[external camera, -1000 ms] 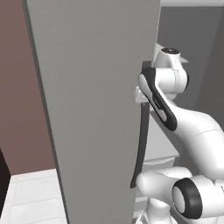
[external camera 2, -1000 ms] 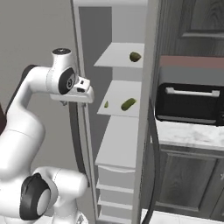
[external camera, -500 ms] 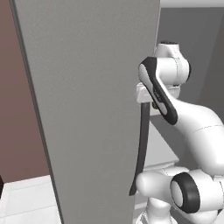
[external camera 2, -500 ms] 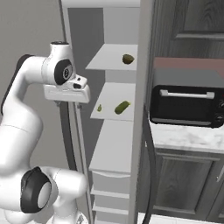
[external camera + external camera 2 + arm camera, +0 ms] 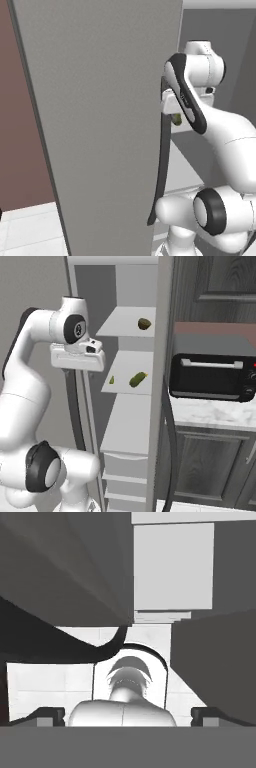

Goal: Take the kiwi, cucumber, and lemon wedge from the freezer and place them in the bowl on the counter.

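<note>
Freezer (image 5: 135, 431) shelves are flat pale grey; a roundish brown kiwi (image 5: 144, 323) sits above the glossy oblong cucumber (image 5: 137, 379). Gripper (image 5: 128, 714) fingers stand spread, empty.

Rendered home kitchen. Tall grey freezer (image 5: 135, 421) stands open, pale shelves and drawers inside, food on two shelves. Just beside it: white marble counter (image 5: 215, 412) over dark wood-grain cabinets (image 5: 212, 468), black toaster oven (image 5: 212, 375) at the counter's back edge. Pale tiled floor (image 5: 25, 230).
</note>
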### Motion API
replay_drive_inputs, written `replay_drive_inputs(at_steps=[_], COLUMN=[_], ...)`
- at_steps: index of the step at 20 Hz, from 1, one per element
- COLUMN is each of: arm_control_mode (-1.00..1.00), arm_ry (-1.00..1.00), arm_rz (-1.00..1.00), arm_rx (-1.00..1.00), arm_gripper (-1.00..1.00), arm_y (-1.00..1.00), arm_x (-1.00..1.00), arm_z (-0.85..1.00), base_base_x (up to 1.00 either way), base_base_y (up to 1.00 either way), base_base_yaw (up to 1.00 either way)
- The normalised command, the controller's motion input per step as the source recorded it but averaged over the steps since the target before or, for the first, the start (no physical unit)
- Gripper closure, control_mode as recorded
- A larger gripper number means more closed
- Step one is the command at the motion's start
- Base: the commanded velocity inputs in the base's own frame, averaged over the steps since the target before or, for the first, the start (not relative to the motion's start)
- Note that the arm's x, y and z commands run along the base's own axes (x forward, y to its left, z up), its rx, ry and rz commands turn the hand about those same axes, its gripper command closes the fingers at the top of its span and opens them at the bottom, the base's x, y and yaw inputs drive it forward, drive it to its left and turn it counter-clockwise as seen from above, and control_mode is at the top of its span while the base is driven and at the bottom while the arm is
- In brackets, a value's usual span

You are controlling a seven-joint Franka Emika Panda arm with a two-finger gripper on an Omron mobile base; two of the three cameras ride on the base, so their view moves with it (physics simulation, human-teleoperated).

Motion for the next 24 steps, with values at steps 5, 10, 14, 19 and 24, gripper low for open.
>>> replay_drive_inputs(at_steps=[5,10,14,19,24], arm_control_mode=[-1.0,-1.0,-1.0,-1.0,-1.0], arm_ry=[-0.35,-0.06,0.0,-0.04,-0.12], arm_rz=[-0.01,-0.07,-0.03,-0.01,-0.03], arm_rx=[0.0,0.06,0.07,0.06,0.0], arm_gripper=[-1.0,-1.0,-1.0,-1.0,-1.0], arm_y=[-0.06,-0.37,-0.5,-0.38,-0.13], arm_x=[-0.5,0.06,0.29,0.26,0.09], arm_z=[-0.21,-0.1,-0.04,-0.16,-0.38], base_base_x=[0.0,0.0,0.0,0.0,0.0], base_base_y=[0.0,0.0,0.0,0.0,0.0], base_base_yaw=[0.0,0.0,0.0,0.0,0.0])
